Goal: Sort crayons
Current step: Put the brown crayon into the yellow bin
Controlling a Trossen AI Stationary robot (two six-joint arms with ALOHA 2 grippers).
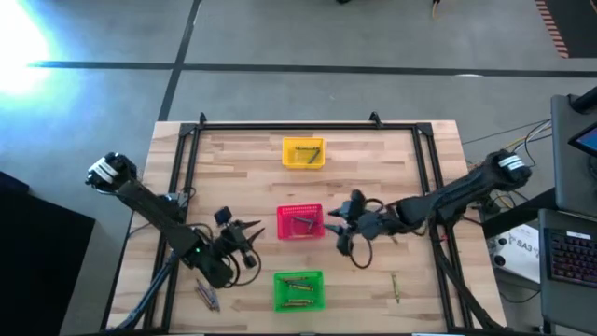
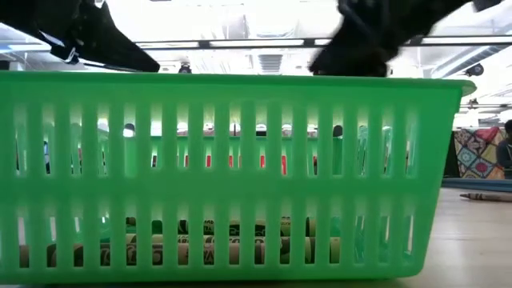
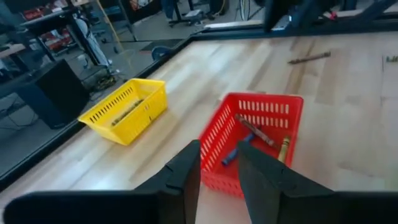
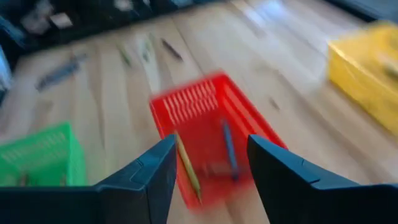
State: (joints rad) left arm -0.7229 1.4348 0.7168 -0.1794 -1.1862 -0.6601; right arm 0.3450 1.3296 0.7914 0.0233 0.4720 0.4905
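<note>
High view: 3 baskets run down frame centre, yellow basket (image 1: 303, 153) top, red basket (image 1: 300, 222) middle, green basket (image 1: 298, 290) bottom, crayons (image 1: 298, 221) inside each. Left gripper (image 1: 252, 231) sits left of red, fingers apart, empty. Right gripper (image 1: 340, 227) sits right of red.

Right wrist view: fingers (image 4: 152, 174) apart, empty, above red basket (image 4: 205, 134).

The left gripper (image 3: 219, 167) hangs left of the red basket (image 3: 219, 142), fingers slightly apart and empty. Some crayons (image 3: 255, 132) lie inside it. The yellow basket (image 3: 144, 113) stands beside, near the table (image 3: 348, 130) edge. One crayon (image 3: 309, 58) lies farther off.
</note>
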